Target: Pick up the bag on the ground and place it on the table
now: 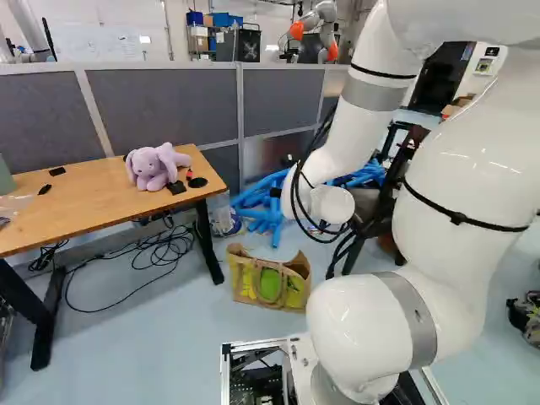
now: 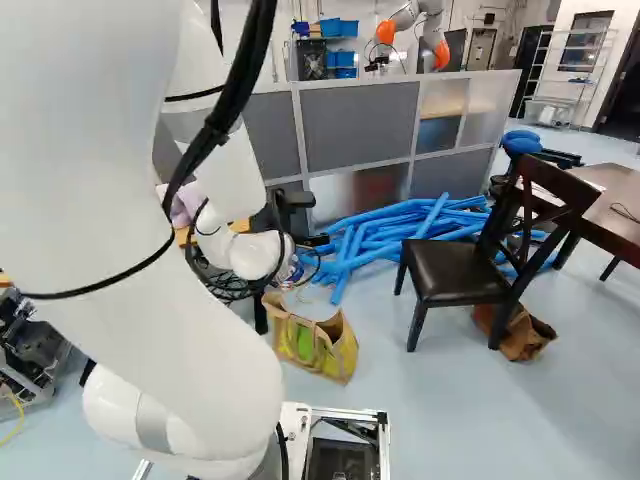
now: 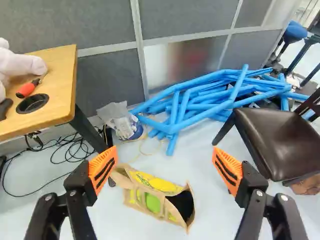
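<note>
Left base view: the yellow-green bag [image 1: 245, 283] is on the floor, near the leg of the wooden tabletop [image 1: 101, 201]. That tabletop runs out of view, so its far end is anyone's guess. A purple plush [image 1: 152, 169] sits on it with some small dark bits I can't really ID. The arm [image 1: 447, 186] blocks a big chunk of the right side, including part of the blue tubes [image 1: 263, 215]. Another robot [image 1: 316, 34] is in the back, partly cut off.

Right base view: the arm covers nearly all of the tabletop, just a sliver and a bit of plush peek out. Bag's in plain sight here. The end effector [image 2: 292, 205] is mostly lost behind the wrist, can't read its fingers from this side. Brown bag [image 2: 522, 335] by the chair [image 2: 455, 272] is partly behind its legs.

Wrist view: end effector [image 3: 165, 169] is wide open, nothing gripped. The bag's on the floor ahead, between the fingers' lines. Its mouth is just black, so no clue what's inside. Plush is cut off.
</note>
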